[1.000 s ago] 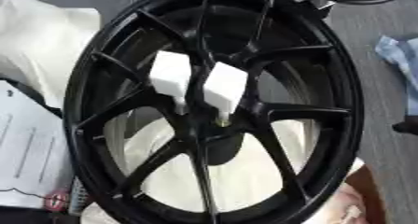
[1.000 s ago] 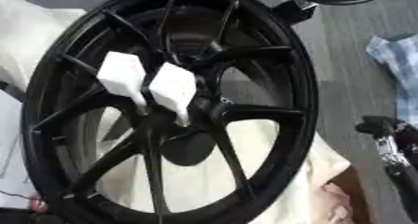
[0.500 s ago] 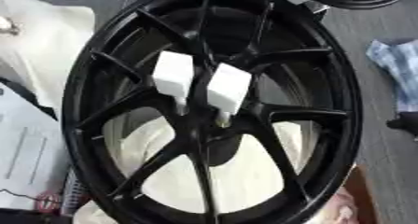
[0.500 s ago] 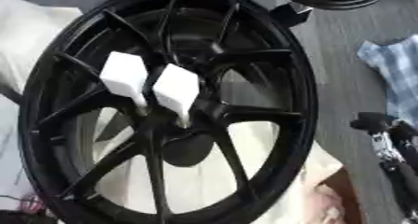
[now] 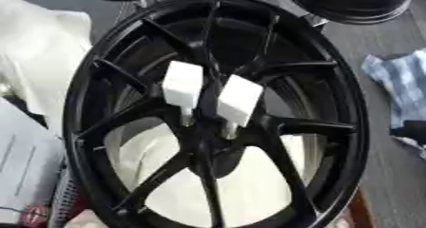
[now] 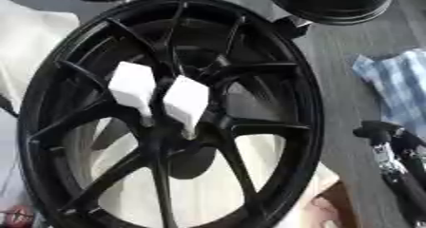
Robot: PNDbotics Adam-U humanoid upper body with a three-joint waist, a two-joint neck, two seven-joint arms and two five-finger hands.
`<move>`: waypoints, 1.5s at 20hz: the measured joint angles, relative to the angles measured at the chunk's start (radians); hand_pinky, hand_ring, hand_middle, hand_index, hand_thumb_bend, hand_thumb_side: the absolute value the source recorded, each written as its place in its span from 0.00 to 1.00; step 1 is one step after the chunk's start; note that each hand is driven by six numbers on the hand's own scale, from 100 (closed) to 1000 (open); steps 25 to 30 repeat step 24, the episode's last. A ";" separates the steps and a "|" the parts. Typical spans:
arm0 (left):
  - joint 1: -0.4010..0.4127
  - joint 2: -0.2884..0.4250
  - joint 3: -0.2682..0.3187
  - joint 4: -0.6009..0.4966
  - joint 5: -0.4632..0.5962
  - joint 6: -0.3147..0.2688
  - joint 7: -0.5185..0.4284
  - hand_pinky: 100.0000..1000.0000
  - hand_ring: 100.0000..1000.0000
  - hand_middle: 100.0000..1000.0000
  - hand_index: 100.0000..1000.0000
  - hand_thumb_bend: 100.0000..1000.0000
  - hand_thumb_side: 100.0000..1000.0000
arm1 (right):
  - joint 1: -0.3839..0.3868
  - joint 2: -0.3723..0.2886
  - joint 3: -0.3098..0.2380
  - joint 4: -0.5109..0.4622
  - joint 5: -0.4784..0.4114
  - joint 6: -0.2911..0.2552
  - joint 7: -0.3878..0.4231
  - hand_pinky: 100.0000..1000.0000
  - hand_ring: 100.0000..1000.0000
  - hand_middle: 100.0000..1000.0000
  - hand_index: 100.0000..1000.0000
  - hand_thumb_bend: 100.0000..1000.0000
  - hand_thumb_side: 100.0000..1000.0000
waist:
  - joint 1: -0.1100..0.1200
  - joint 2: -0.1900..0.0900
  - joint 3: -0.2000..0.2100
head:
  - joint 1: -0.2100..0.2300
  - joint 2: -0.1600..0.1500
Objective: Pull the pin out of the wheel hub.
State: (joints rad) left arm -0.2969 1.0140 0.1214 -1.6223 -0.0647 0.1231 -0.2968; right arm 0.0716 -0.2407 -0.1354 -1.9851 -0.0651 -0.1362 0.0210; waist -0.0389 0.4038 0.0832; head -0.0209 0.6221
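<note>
Wheel hub (image 5: 212,141): black, multi-spoke, lying flat, filling the view. Two white pins (image 5: 182,87), (image 5: 239,101) seated side by side at its centre, heads tilted up. Right hand (image 6: 398,160): off the rim's right side, apart from both; finger state cannot be told. Left hand: not visible. Judged step: approach; next needs a grasp on one pin's head.

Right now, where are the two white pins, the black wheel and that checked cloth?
left white pin (image 5: 182,85), left eye view, its broad head.
right white pin (image 5: 239,100), left eye view, its broad head.
black wheel (image 5: 349,103), left eye view, right rim.
checked cloth (image 6: 398,87), right eye view, middle fold.
</note>
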 measured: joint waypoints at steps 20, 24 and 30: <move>0.027 -0.279 -0.027 -0.350 0.438 -0.162 0.571 0.61 0.67 0.61 0.72 0.00 0.65 | -0.004 -0.002 -0.002 0.000 -0.024 -0.020 0.005 0.99 0.71 0.58 0.69 0.00 0.50 | -0.003 -0.008 -0.002 | -0.034 0.013; 0.019 -0.426 -0.056 -0.356 0.460 -0.235 0.605 0.61 0.67 0.61 0.72 0.00 0.66 | -0.011 -0.010 -0.007 0.000 -0.041 -0.036 0.004 1.00 0.71 0.58 0.69 0.00 0.49 | -0.005 -0.008 -0.002 | -0.033 0.009; 0.019 -0.426 -0.056 -0.356 0.460 -0.235 0.605 0.61 0.67 0.61 0.72 0.00 0.66 | -0.011 -0.010 -0.007 0.000 -0.041 -0.036 0.004 1.00 0.71 0.58 0.69 0.00 0.49 | -0.005 -0.008 -0.002 | -0.033 0.009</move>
